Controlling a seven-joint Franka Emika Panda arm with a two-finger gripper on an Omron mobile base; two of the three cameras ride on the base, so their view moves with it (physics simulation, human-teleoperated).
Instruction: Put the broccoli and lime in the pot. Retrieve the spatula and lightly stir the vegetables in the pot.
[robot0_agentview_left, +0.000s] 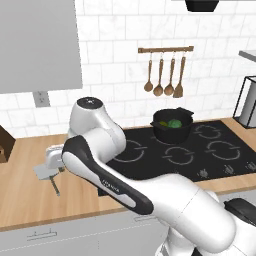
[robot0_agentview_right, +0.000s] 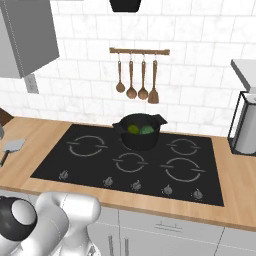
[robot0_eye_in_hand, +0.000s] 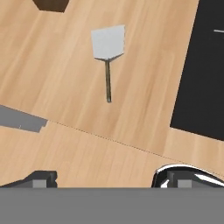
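The spatula (robot0_eye_in_hand: 108, 41) lies flat on the wooden counter left of the cooktop, its square light-grey blade (robot0_agentview_left: 44, 172) away from me and its thin handle (robot0_eye_in_hand: 107, 81) pointing back toward my hand. It also appears at the far left of the right base view (robot0_agentview_right: 14, 145). My gripper (robot0_eye_in_hand: 109, 179) hangs above it, open, with nothing between the fingers and clear of the handle. The black pot (robot0_agentview_left: 172, 127) stands at the back of the cooktop (robot0_agentview_right: 140, 137). Inside it sit the lime (robot0_agentview_right: 133, 129) and, to its right, the broccoli (robot0_agentview_right: 146, 130).
Brown wooden spoons and a turner (robot0_agentview_right: 137, 80) hang on a wall rail above the pot. A dark brown block (robot0_agentview_left: 4, 145) stands on the counter left of the spatula. A black wire frame with a grey appliance (robot0_agentview_right: 244, 125) occupies the right end. The black cooktop (robot0_eye_in_hand: 205, 70) borders the spatula's counter.
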